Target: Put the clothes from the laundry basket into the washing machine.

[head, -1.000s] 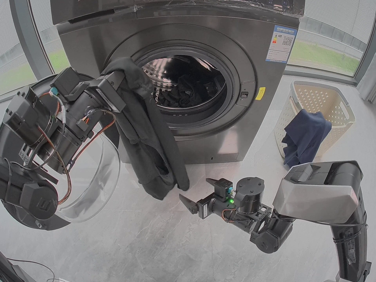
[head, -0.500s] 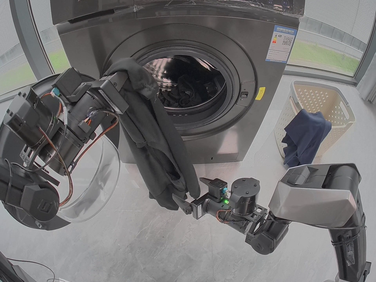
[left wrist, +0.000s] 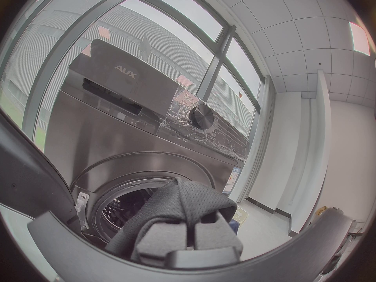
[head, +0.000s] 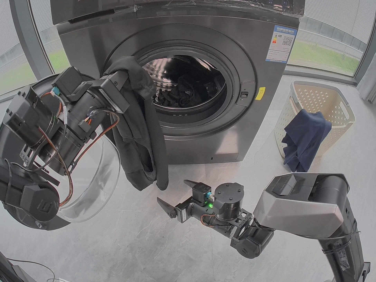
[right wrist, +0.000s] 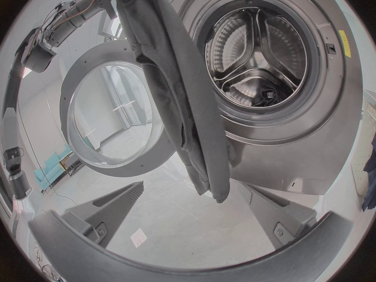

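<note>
Head view: the left gripper (head: pixel 124 75) is clamped on the top of a dark garment (head: pixel 143 138) hanging at the washer (head: pixel 235 110) mouth's left edge, above the splayed, empty right gripper (head: pixel 172 191). The floor (head: pixel 117 247) is grey tile, and a basket (head: pixel 333 98) stands right with a blue cloth (head: pixel 305 138) over its rim. Left wrist view: fingers (left wrist: pixel 162 239) pinch the garment's folded top, the drum opening (left wrist: pixel 121 208) beyond. Right wrist view: the hem dangles just ahead of the spread fingers, the open door (right wrist: pixel 113 118) beside it.

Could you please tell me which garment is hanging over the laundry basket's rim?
The navy blue garment, draped over the white laundry basket. The dark grey garment hangs from the left gripper, and other dark clothes lie inside the drum.
</note>
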### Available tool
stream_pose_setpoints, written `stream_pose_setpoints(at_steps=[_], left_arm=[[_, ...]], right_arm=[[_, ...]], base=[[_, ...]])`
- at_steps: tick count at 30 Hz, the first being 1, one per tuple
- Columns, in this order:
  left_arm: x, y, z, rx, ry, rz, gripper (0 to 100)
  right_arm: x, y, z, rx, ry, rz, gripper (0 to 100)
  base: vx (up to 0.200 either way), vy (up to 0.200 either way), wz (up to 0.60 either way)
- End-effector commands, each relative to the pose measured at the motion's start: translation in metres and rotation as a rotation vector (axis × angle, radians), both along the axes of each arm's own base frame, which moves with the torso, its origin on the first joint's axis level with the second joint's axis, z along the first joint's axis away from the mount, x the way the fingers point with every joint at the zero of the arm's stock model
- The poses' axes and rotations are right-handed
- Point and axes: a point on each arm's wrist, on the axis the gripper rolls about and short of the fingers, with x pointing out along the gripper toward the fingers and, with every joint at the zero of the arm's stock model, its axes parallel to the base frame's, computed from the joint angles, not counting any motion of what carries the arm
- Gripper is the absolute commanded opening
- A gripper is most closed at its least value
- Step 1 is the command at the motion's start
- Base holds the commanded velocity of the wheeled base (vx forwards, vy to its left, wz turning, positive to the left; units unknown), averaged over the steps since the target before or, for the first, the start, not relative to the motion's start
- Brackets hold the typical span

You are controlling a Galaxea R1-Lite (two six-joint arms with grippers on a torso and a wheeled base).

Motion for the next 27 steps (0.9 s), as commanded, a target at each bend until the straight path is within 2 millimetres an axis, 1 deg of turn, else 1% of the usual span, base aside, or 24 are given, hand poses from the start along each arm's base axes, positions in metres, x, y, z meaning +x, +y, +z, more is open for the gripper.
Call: stream_pose_setpoints(at_steps=[1, 4, 7, 11, 14, 15, 19, 21, 27], left_arm=[[0.0, 0.0, 0.0, -0.001, -0.001, 0.001, 0], [0.0, 0.0, 0.001, -0.002, -0.002, 0.001, 0], [0.0, 0.0, 0.001, -0.003, -0.003, 0.001, 0], [0.0, 0.001, 0.001, -0.003, -0.003, 0.003, 0], [0.0, 0.0, 0.001, -0.003, -0.005, 0.0, 0], [0.0, 0.0, 0.001, -0.002, -0.004, 0.0, 0], [0.0, 0.0, 0.001, -0.002, -0.004, 0.0, 0], [0.0, 0.0, 0.001, -0.002, -0.004, 0.0, 0], [0.0, 0.0, 0.001, -0.002, -0.004, 0.0, 0]], right_arm=[[0.002, 0.012, -0.01, 0.002, -0.004, 0.017, 100], [0.005, 0.017, -0.016, 0.003, -0.005, 0.02, 100], [0.012, 0.025, -0.022, 0.015, -0.017, 0.017, 100], [0.023, 0.025, -0.023, 0.029, -0.038, 0.002, 100], [0.038, 0.02, -0.02, 0.052, -0.065, -0.032, 100], [0.041, 0.02, -0.019, 0.061, -0.074, -0.038, 0], [0.044, 0.017, -0.008, 0.082, -0.094, -0.049, 0], [0.043, 0.015, 0.001, 0.09, -0.103, -0.052, 0], [0.031, 0.008, 0.012, 0.079, -0.088, -0.049, 0]], base=[[0.0, 0.0, 0.0], [0.0, 0.0, 0.0], [0.0, 0.0, 0.0], [0.0, 0.0, 0.0], [0.0, 0.0, 0.0], [0.0, 0.0, 0.0], [0.0, 0.0, 0.0], [0.0, 0.0, 0.0], [0.0, 0.0, 0.0]])
